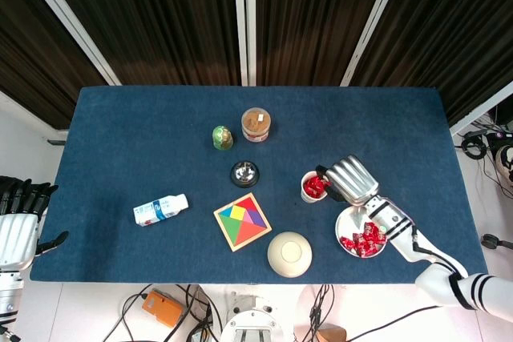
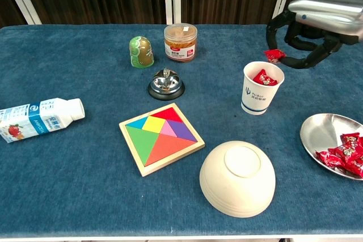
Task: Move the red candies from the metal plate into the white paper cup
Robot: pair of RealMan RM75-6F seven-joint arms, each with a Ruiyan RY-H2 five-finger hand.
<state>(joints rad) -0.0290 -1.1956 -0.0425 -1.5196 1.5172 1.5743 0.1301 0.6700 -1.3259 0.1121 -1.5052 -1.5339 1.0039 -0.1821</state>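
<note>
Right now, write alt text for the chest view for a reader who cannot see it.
The robot's right hand pinches a red candy above a white paper cup that already holds candies, on a blue table. More red candies lie on a metal plate at the right; a tangram puzzle, upturned bowl, bell and milk bottle are nearby.

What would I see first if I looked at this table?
Probably the shiny silver right hand hanging over the white paper cup, pinching a red candy above the cup's mouth. Next, the metal plate at the right edge with a pile of red candies. Then the bright tangram puzzle in the middle, near the front.
</note>
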